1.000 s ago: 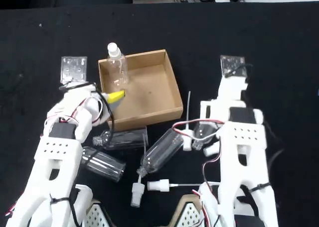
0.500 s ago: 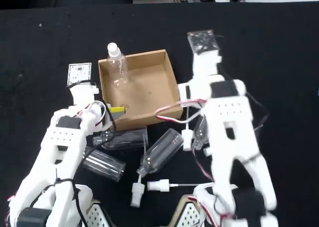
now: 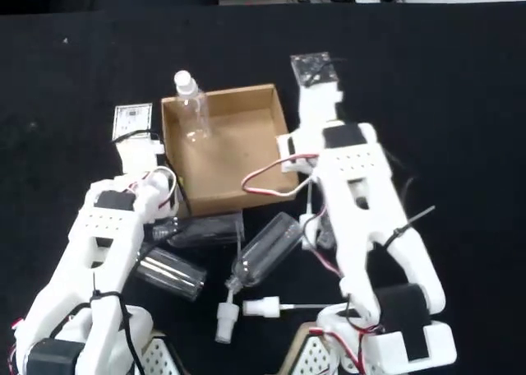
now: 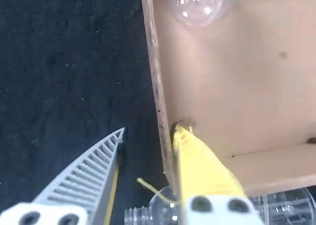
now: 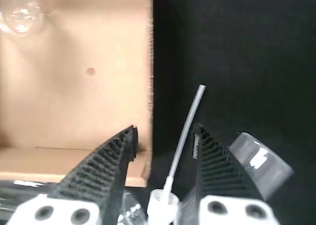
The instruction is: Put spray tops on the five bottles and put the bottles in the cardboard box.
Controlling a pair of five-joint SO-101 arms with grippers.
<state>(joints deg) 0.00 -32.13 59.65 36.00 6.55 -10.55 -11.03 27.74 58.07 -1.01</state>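
step judged: second capping | capped bottle (image 3: 193,108) stood in cardboard box (image 3: 246,196) corner | right gripper (image 5: 165,130) spread astride spray top (image 5: 179,151) beside box | left gripper (image 4: 149,130) closing | next: top to be pinched squarely

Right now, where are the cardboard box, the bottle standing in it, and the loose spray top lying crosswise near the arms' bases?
cardboard box (image 3: 238,145), high view, one bottle inside.
capped bottle (image 3: 196,116), high view, clear body.
spray top (image 3: 261,307), high view, white head.
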